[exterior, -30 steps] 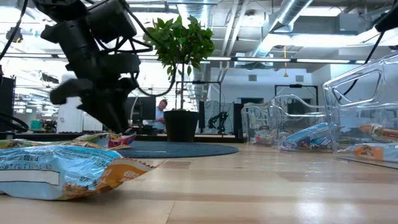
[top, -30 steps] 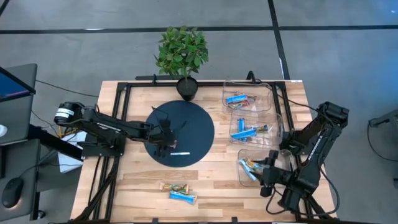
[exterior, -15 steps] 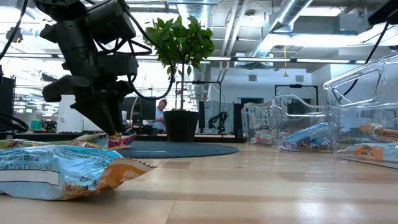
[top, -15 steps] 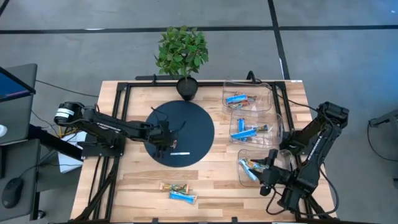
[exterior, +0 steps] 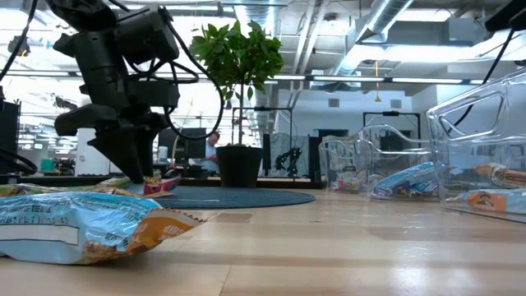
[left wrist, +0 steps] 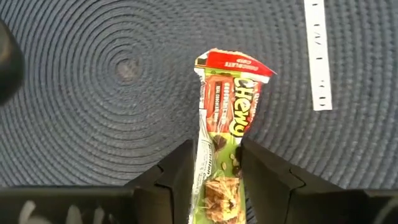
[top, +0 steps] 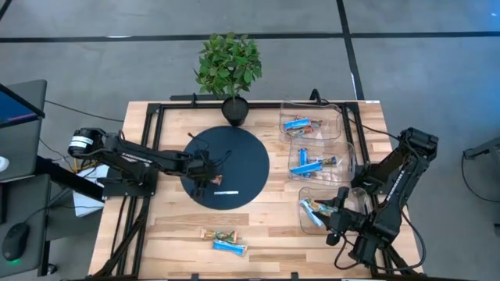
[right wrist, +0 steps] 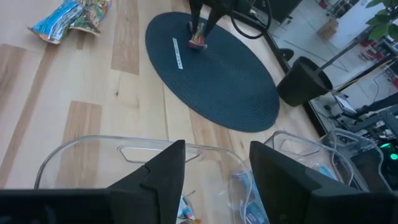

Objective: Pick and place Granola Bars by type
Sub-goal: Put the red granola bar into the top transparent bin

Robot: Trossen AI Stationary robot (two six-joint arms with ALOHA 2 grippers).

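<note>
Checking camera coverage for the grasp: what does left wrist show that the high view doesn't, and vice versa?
Only the left wrist view: the red-and-green Chewy granola bar lying between the left gripper fingers, its printed wrapper readable.

Only the high view: the three clear bins holding sorted bars, two loose bars near the front table edge, the potted plant, and the right gripper open over the nearest bin.

Both: the dark round mat and the thin white strip lying on it.

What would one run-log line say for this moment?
left pincer: part open around green-red granola bar over dark mat | right pincer: open above clear bin
</note>
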